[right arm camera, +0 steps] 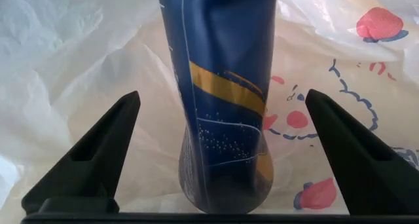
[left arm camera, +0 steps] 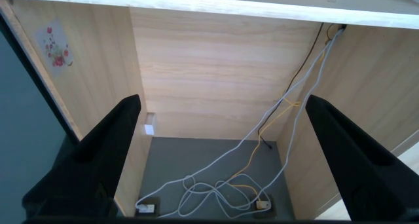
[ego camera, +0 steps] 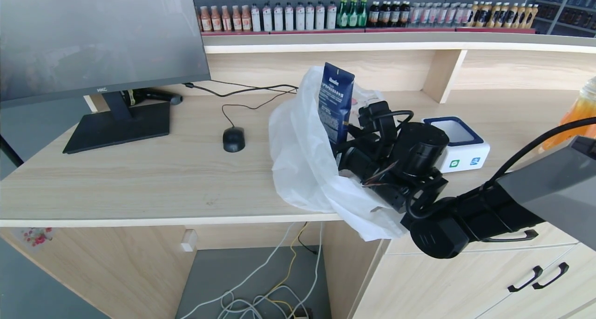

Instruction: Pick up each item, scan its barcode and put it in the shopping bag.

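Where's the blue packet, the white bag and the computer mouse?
blue packet (ego camera: 336,100), head view, middle of its front face.
white bag (ego camera: 298,156), head view, its bare side wall.
mouse (ego camera: 233,139), head view, top of its black shell.

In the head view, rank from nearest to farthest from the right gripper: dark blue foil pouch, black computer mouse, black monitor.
1. Dark blue foil pouch, between the open jaws.
2. Black computer mouse, farther left.
3. Black monitor, far left.
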